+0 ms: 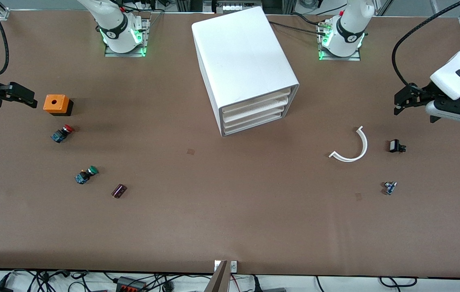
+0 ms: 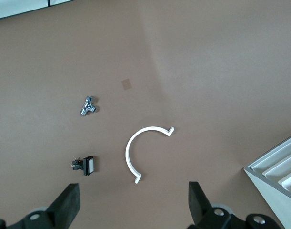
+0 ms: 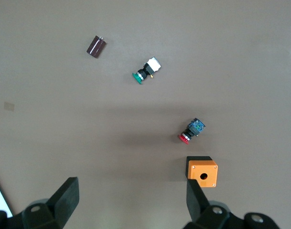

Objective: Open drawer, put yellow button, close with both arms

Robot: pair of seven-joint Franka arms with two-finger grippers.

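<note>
The white cabinet point(image 1: 246, 61) stands at the middle of the table near the arms' bases. Its bottommost drawer point(image 1: 254, 123) is shut; a corner of the stacked drawers shows in the left wrist view point(image 2: 278, 167). No yellow-capped button shows in any view. My left gripper point(image 1: 401, 102) hangs open and empty over the left arm's end of the table; in its wrist view point(image 2: 133, 202) only bare table lies between its fingers. My right gripper point(image 1: 27, 97) is open and empty over the right arm's end, beside an orange box point(image 1: 56, 104), as its wrist view point(image 3: 131, 198) also shows.
A red-capped switch point(image 1: 62, 133), a green-capped switch point(image 1: 86, 175) and a dark cylinder point(image 1: 119, 190) lie toward the right arm's end. A white curved strip point(image 1: 353, 148), a black white-faced switch point(image 1: 396, 146) and a small metal part point(image 1: 390, 187) lie toward the left arm's end.
</note>
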